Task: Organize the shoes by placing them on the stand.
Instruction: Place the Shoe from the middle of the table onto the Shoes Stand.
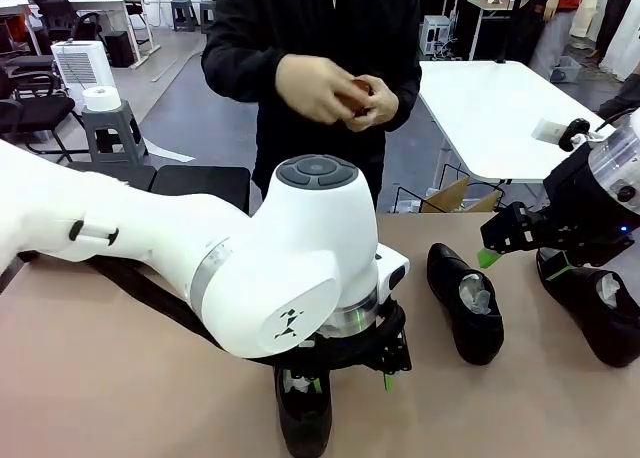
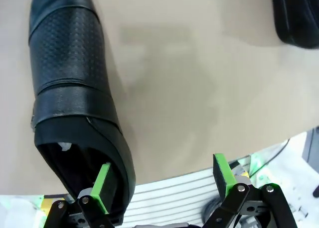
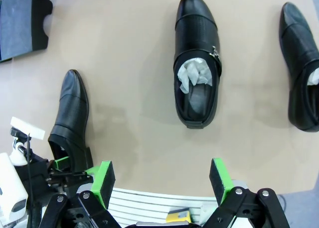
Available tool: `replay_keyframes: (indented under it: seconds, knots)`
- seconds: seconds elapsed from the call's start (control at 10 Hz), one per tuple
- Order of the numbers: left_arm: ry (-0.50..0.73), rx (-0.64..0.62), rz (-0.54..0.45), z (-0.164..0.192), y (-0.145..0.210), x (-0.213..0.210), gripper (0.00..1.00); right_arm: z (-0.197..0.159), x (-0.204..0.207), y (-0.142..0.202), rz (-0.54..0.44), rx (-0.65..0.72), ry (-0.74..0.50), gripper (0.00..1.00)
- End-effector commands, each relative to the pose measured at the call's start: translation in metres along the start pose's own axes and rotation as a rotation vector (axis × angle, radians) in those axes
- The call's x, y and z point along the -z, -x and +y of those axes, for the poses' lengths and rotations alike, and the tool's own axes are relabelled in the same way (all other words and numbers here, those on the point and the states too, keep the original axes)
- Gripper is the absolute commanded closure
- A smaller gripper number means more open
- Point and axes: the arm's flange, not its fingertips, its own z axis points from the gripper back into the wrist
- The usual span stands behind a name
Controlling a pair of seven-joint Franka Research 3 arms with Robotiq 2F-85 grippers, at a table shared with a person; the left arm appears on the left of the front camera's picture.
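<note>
- Front view: open workroom with a grey floor (image 1: pixel 190 108), white tables (image 1: pixel 500 108) and black office chairs (image 1: pixel 30 108) behind the work area.
- Tan smooth tabletop (image 1: pixel 120 378) spans the foreground. A person in a black top (image 1: pixel 310 18) stands at its far edge.
- Low flat matte-black stand (image 1: pixel 200 183) sits at the far left, partly behind the left arm and well apart from the shoes.
- Three black glossy leather dress shoes lie on the tabletop, toes to the far side: near shoe (image 1: pixel 303 428) under the left gripper, middle shoe (image 1: pixel 465 303), right shoe (image 1: pixel 595 313).
- Middle shoe and right shoe each hold white crumpled paper (image 3: pixel 195 74). The near shoe shows only a bit of white.
- Left gripper (image 2: pixel 163 180): jaws spread wide, one green pad at the near shoe's heel opening, the other over bare tabletop. Nothing is clamped.
- Right gripper (image 3: pixel 162 180): jaws spread wide, empty, above the tabletop near the middle shoe.
- Person's hands (image 1: pixel 335 90) are together at chest height around a small reddish-brown object (image 1: pixel 355 90).
</note>
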Motion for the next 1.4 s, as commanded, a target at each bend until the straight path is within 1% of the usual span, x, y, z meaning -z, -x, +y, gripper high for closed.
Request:
replay_keyframes:
  seconds: [0.0, 0.2, 0.3, 0.4, 0.6, 0.8, 0.9, 1.3]
  knots:
    - [-0.061, -0.08, -0.064, -0.003, -0.005, 0.014, 0.0, 0.0, 0.0, -0.002, 0.003, -0.007, -0.021, 0.0]
    - [-0.101, -0.084, -0.085, -0.002, -0.007, 0.025, 0.0, 0.0, 0.0, -0.002, 0.003, -0.007, -0.021, 0.0]
    - [-0.103, -0.08, -0.079, -0.002, -0.007, 0.03, 0.0, 0.0, 0.0, -0.002, 0.003, -0.007, -0.021, 0.0]
    - [-0.1, -0.086, -0.012, 0.0, -0.008, 0.037, 0.1, 0.0, 0.0, -0.002, 0.003, -0.007, -0.021, 0.0]
    - [-0.102, -0.084, -0.034, 0.001, -0.008, 0.035, 0.46, 0.0, 0.0, -0.002, 0.003, -0.007, -0.021, 0.0]
    - [-0.116, -0.083, -0.026, 0.004, -0.007, 0.038, 0.83, 0.0, 0.0, -0.002, 0.003, -0.007, -0.021, 0.0]
    - [-0.116, -0.083, -0.036, 0.004, -0.007, 0.036, 1.0, 0.0, 0.0, -0.002, 0.003, -0.007, -0.021, 0.0]
    - [-0.144, -0.085, -0.037, 0.013, -0.007, 0.035, 1.0, 0.0, 0.0, -0.002, 0.003, -0.007, -0.021, 0.0]
